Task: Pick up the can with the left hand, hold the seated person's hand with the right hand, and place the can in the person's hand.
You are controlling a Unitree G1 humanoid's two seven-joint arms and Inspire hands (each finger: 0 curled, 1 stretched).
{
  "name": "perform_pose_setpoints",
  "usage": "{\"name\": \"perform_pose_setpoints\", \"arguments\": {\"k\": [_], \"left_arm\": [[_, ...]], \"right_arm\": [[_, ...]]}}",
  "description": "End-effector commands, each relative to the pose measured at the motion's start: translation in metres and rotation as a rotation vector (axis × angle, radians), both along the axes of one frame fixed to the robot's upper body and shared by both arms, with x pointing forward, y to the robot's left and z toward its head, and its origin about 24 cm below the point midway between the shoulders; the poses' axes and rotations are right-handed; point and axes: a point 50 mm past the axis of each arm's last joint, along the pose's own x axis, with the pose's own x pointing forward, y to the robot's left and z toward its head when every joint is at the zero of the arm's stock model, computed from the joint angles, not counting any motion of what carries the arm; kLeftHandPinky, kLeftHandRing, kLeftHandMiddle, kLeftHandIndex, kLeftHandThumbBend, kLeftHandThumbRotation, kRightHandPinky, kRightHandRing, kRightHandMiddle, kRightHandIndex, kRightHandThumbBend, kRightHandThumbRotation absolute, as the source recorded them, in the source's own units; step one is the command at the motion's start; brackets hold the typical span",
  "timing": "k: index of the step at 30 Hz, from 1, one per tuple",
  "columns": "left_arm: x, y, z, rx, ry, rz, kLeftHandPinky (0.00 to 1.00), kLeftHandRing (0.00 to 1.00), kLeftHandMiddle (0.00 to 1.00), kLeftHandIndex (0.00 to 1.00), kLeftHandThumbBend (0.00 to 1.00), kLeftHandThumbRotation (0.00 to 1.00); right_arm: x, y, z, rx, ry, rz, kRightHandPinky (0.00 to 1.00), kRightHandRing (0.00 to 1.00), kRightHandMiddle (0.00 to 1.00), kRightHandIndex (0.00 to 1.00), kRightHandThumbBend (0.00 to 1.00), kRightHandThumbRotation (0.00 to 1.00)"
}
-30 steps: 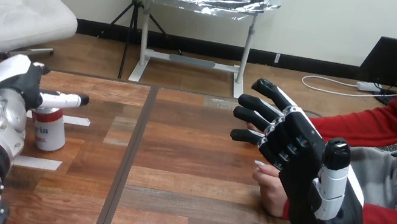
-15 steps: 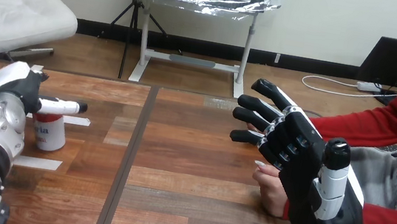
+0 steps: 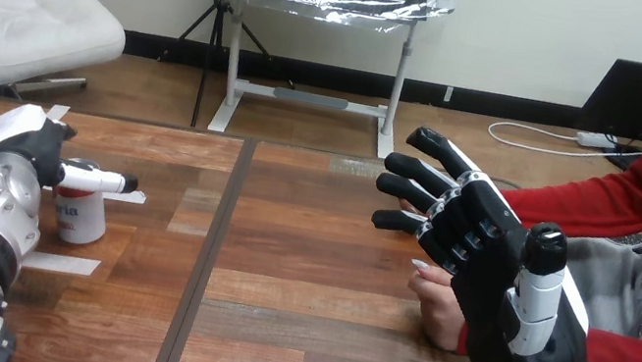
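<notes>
- One can (image 3: 79, 216), red and white, stands on the wooden table (image 3: 299, 337) at about nine o'clock from the robot. It is well apart from the person's hand (image 3: 437, 306), which is at about three o'clock.
- Its long axis is vertical. The lid faces up, toward twelve o'clock in the head view, and the base sits flat between two strips of white tape (image 3: 61, 263).
- It looks like a small metal drink can, so I judge it stiff but thin-walled, with a smooth, somewhat slippery side. A hard squeeze could dent it. Whether it is full or empty cannot be told, so its weight is unknown.
- The best hold is probably round the middle of the wall, thumb on one side and fingers on the other. That keeps it upright and leaves the base free to land in a palm.
- The left hand (image 3: 29, 148) is at the can's ten o'clock side, level with the rim. The one digit that shows reaches out straight toward three o'clock, across the can's near side just below the rim and not wrapped round the wall. The can looks not yet gripped.
- The right hand (image 3: 483, 255) is raised with its fingers straight and spread, pointing toward ten o'clock. It stands in front of the person's hand and is not curled round it. Whether the two touch cannot be told.
</notes>
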Motion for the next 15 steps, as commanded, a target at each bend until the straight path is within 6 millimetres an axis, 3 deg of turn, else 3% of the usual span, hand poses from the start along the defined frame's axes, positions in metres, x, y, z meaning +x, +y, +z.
{"name": "perform_pose_setpoints", "arguments": {"k": [1,4,15], "left_arm": [[0.0123,-0.0054,0.0202,0.032,-0.055,-0.022,0.4,0.56,0.65,0.89,0.84,0.49],[0.0124,-0.0054,0.0203,0.033,-0.052,-0.021,0.38,0.55,0.65,0.88,0.84,0.47],[0.0126,-0.0052,0.0208,0.028,-0.034,-0.016,0.47,0.65,0.74,0.89,0.83,0.42]], "right_arm": [[0.005,0.0034,0.0229,0.025,-0.118,0.008,0.71,0.82,0.83,0.88,0.95,1.0],[0.0049,0.0033,0.0229,0.025,-0.119,0.007,0.71,0.82,0.83,0.88,0.95,1.0],[0.0043,0.003,0.0228,0.026,-0.119,0.008,0.71,0.82,0.83,0.88,0.96,1.0]]}}
